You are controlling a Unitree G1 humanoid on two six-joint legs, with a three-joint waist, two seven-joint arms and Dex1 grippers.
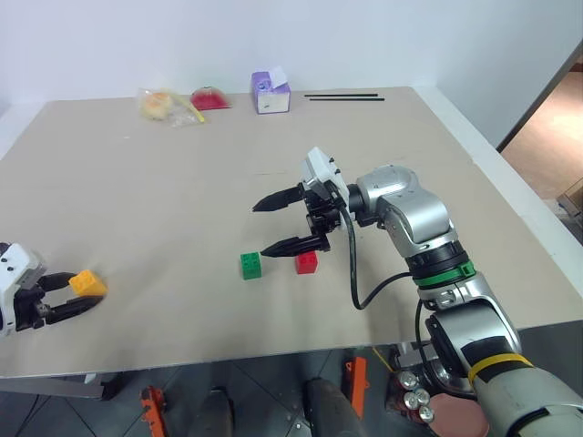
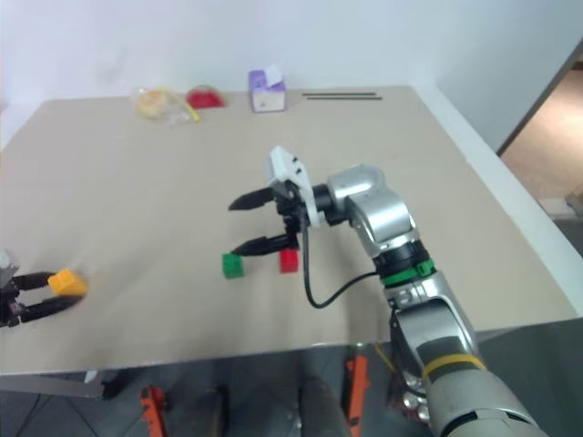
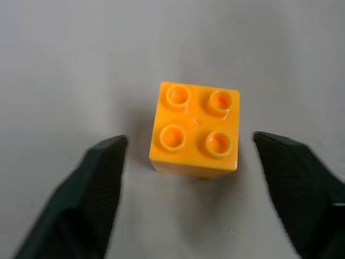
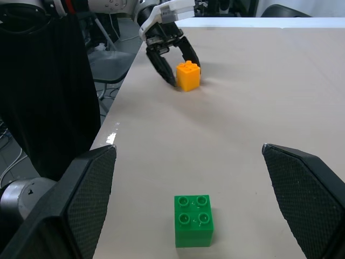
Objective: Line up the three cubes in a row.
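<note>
Left gripper (image 1: 80, 297) straddles the yellow-orange cube (image 1: 87, 283), unclenched; you must clamp, then carry it toward three o'clock beside the green cube (image 1: 250, 265).

Bare counter (image 1: 164, 200) lies wide open left of the green cube (image 1: 250, 265); the red cube (image 1: 307, 262) sits just right, the right gripper (image 1: 273, 225) hovering above.

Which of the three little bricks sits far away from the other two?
The yellow-orange cube, alone near the table's left edge between the left hand's fingers. The green cube and red cube sit together mid-table.
</note>
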